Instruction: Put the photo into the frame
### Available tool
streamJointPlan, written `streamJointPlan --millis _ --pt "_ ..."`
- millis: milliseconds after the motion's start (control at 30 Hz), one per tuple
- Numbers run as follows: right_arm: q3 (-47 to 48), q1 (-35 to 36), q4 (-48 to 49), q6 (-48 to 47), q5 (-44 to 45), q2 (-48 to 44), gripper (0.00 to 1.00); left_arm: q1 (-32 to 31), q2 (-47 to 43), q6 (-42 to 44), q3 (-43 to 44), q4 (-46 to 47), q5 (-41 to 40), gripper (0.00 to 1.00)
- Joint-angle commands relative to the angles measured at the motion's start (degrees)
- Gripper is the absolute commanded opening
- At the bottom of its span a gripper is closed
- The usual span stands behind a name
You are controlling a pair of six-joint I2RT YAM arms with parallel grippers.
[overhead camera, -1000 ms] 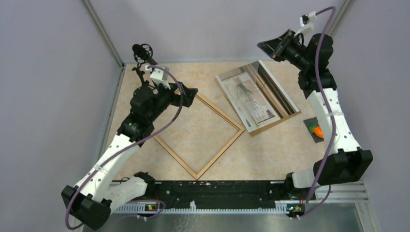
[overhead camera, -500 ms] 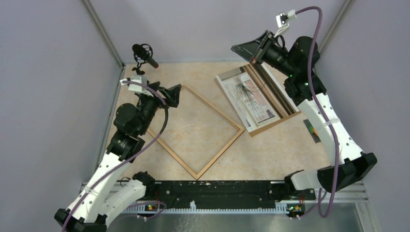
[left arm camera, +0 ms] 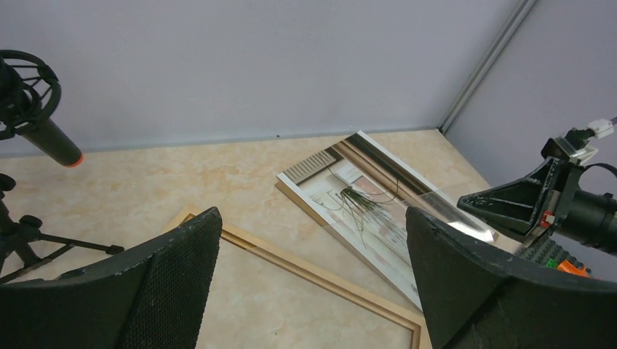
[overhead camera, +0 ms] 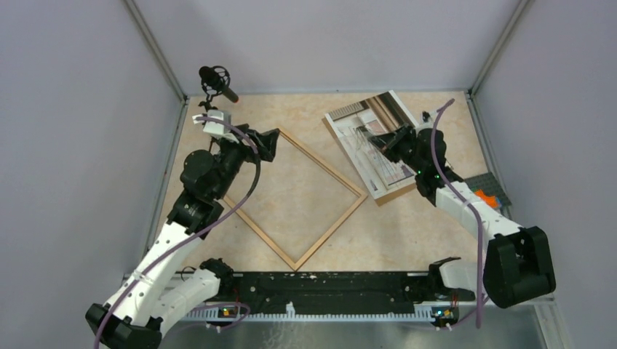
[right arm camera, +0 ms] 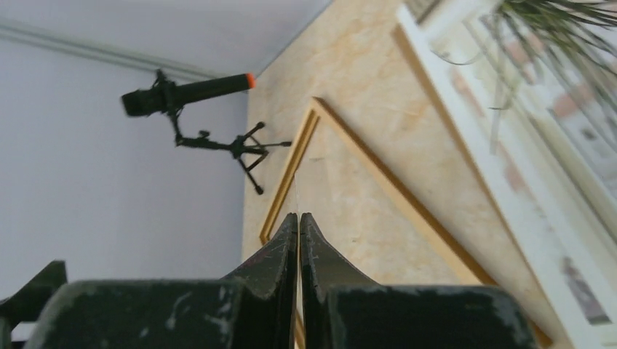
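The photo, a pale print with dark wispy strands, lies at the back right of the table on a brown board. A glossy clear pane hangs over its far side. The frame of light wood lies as an empty diamond at the table's middle. My right gripper hangs low over the photo with its jaws shut and the thin clear pane in them, pointing toward the frame. My left gripper hovers open over the frame's far corner, jaws wide and empty.
A black microphone on a small tripod stands at the back left corner. A grey plate with an orange and green piece sits by the right wall. Grey walls close the table on three sides.
My right arm has swung down from high near the back wall to low over the photo, jaws still shut. My left gripper has drawn slightly back left over the frame's corner.
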Motion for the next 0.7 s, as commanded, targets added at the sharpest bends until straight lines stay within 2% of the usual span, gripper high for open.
streamJointPlan --millis 0,100,267,333,433,533,667 --pt "-7.9 -3.0 7.7 4.8 5.1 -2.7 0.0 0.2 2.2 -1.1 1.3 1.7 3.8 0.98" --pt "-14.6 -3.3 8.8 5.5 6.0 -4.2 0.0 0.2 3.1 -1.6 1.6 1.6 6.1 0.98" --pt "-18.8 -3.5 1.6 2.4 10.0 -8.0 0.0 0.2 3.7 -2.2 1.7 1.6 7.1 0.99" --pt "-20.4 -3.8 1.2 -0.7 8.6 -9.2 0.02 0.2 3.9 -2.5 1.7 1.6 7.5 0.98" --pt "-22.4 -4.6 2.8 -7.9 2.5 -8.8 0.22 0.2 4.2 -2.7 1.8 1.6 7.8 0.98" --pt "-23.4 -5.6 6.5 -13.8 -8.0 -5.4 0.27 0.2 4.2 -2.9 1.8 1.6 8.0 0.98" --pt "-24.1 -6.2 13.4 -17.0 -22.6 1.3 0.32 0.2 4.6 -3.3 1.7 1.6 8.3 0.99"
